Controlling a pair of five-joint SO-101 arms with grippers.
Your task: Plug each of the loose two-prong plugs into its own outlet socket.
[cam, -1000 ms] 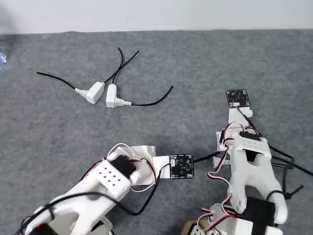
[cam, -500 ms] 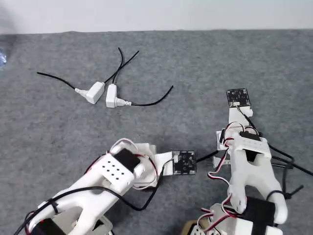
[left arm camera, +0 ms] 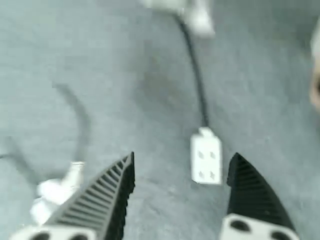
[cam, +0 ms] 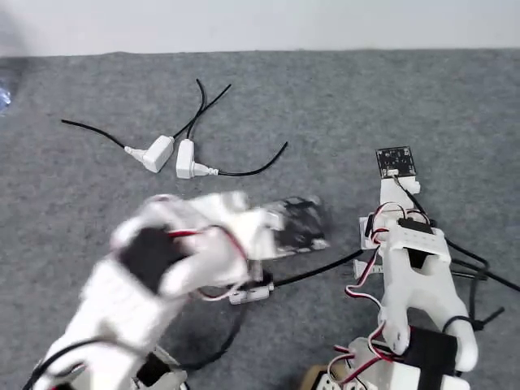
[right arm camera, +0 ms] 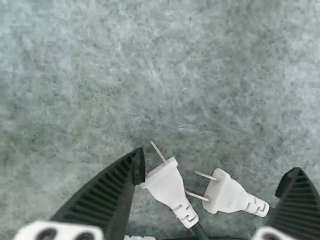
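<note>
Two white corded plastic pieces lie side by side at the far left of the grey felt counter. The left claw, spread wide, frames a white rectangular socket on a black cord. The right claw, also spread, hangs over two white two-prong plugs lying just apart.

Two loose plugs; at least three white corded sockets; two robot arms; one grey mat.

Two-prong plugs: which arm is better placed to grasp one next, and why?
Right. The right gripper, open, straddles both two-prong plugs lying on the carpet; the left gripper, also open, faces an outlet socket instead.
</note>
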